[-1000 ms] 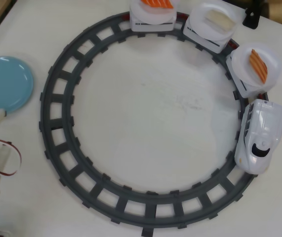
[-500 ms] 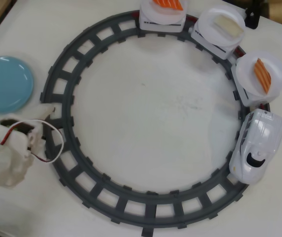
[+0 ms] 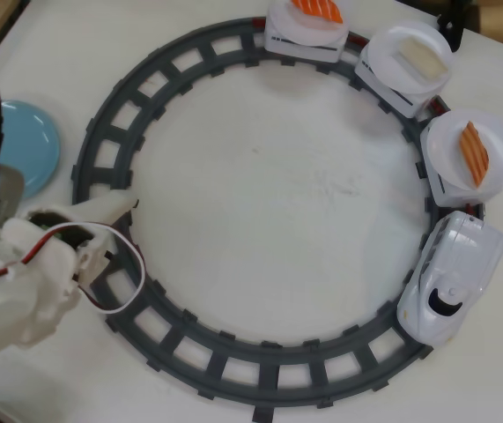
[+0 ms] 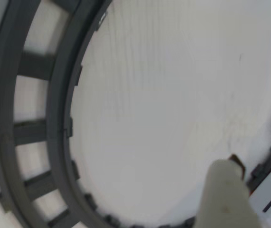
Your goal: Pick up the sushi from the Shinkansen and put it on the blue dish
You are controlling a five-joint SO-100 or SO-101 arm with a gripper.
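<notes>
In the overhead view the white Shinkansen [image 3: 452,278] stands on the right side of the grey ring track [image 3: 110,132], nose toward the bottom. The pale orange sushi [image 3: 474,152] lies on the white plate of the car just behind the nose. The blue dish [image 3: 18,145] lies at the left edge, outside the track. My gripper [image 3: 126,211] is over the track's left side, far from the train and beside the dish, with nothing in it. The wrist view shows only one white finger [image 4: 223,190] above the bare table.
A cream-white piece [image 3: 423,62] rides on the middle car and a red-orange striped piece [image 3: 315,11] on the last car at the top. My arm's white body and cables [image 3: 22,264] fill the lower left. The track [image 4: 59,95] curves through the wrist view.
</notes>
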